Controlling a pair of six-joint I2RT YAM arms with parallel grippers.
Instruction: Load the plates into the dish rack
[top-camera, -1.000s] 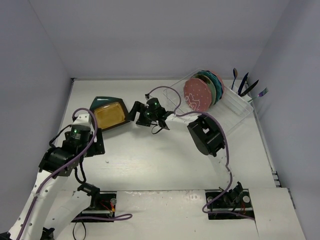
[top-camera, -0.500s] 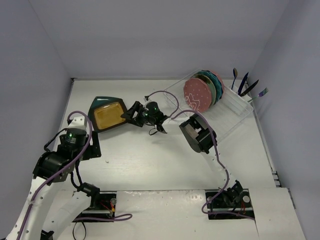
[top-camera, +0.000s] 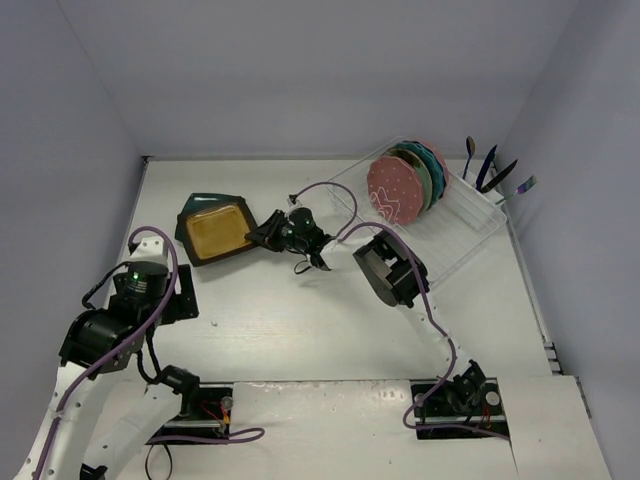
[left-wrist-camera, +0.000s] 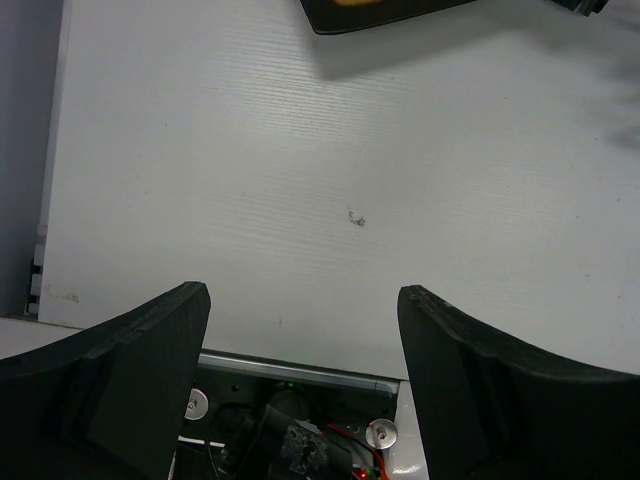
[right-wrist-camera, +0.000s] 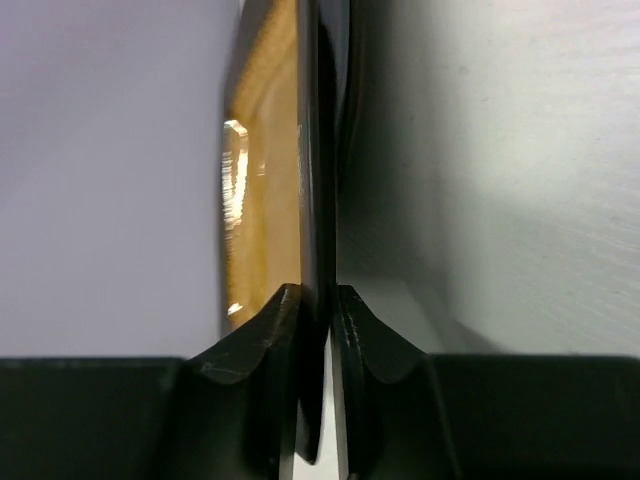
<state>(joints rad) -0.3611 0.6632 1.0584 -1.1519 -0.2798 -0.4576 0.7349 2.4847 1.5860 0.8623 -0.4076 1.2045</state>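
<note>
1. I've got the right jaws clamped on the mustard plate (top-camera: 217, 229) rim, with the plate straight ahead of them.
2. Left jaws are apart, nothing between.
3. Next I reckon: lift, swing back to the dish rack (top-camera: 478, 230) behind, slot upright.

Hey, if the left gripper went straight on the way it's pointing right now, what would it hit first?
Most likely the bare table: the open left gripper aims down at it with nothing between. The mustard-yellow plate lies farther ahead, though depth is hard to judge.
</note>
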